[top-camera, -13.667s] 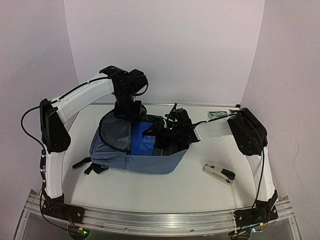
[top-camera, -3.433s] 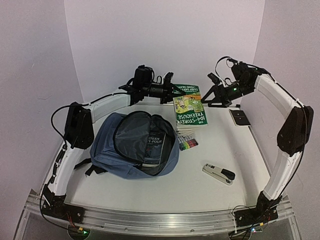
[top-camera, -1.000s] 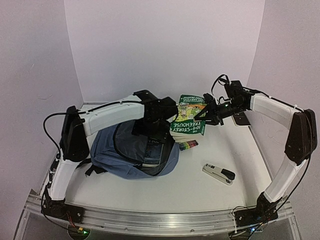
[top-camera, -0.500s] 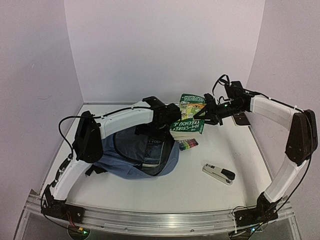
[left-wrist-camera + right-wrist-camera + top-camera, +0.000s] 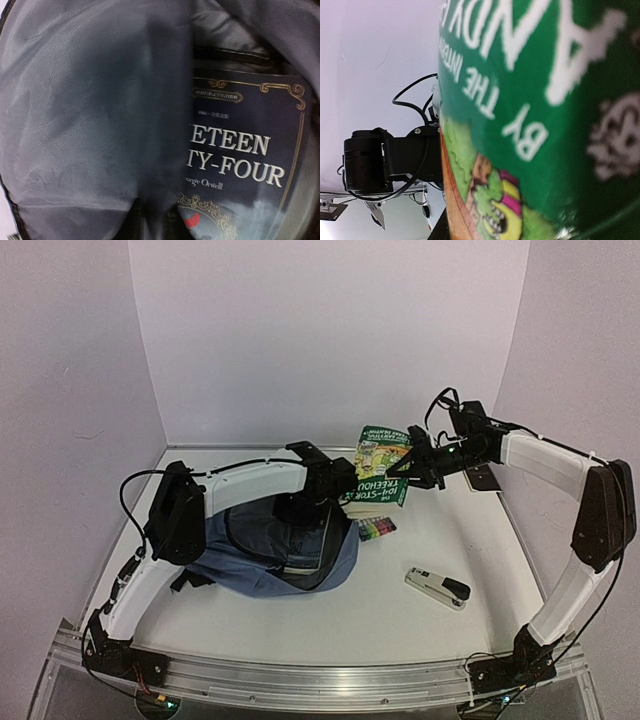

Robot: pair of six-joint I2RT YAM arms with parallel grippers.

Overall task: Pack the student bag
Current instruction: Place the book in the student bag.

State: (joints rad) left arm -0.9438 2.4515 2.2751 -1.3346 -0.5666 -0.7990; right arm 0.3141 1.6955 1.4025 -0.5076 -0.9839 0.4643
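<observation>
So right pincer (image 5: pixel 413 468), reaching toward 9 o'clock, clamps the green book (image 5: pixel 380 465); left pincer (image 5: pixel 338 488) over student bag (image 5: pixel 240 565), can't tell its grip.

The left arm (image 5: pixel 250 478) stretches level over the student bag, with the left hand (image 5: pixel 338 480) at the bag's opening, its fingers hidden. The right arm (image 5: pixel 545 453) arches in from the green book's right, and the right hand (image 5: pixel 413 466) clamps that edge.
</observation>
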